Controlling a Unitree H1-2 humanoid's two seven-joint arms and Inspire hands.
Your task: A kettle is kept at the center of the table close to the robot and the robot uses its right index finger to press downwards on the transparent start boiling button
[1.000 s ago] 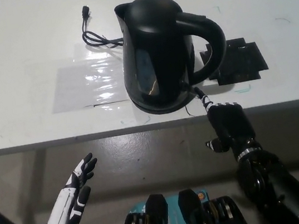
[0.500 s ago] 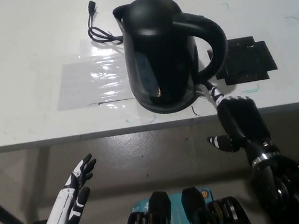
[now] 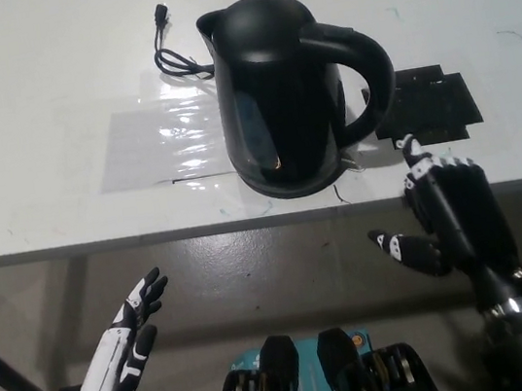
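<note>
Two hands show below the table's (image 3: 44,189) near edge. At lower left, the white left hand (image 3: 129,333) rests with fingers spread, holding nothing. On the table, a black power cord (image 3: 171,56) lies beside a clear plastic sheet (image 3: 160,142); the black kettle (image 3: 285,93) stands upright at centre. A black mat (image 3: 430,111) lies beyond its handle. The black right hand (image 3: 445,212) holds nothing, one finger (image 3: 414,151) extended near the kettle's base without touching it.

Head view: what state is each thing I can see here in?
Kettle: upright on the table, lid closed.
Cord: loose behind the kettle, plug free.
Right hand: one finger extended, right of the kettle's base, not touching it.
Left hand: open, resting low below the table edge.
</note>
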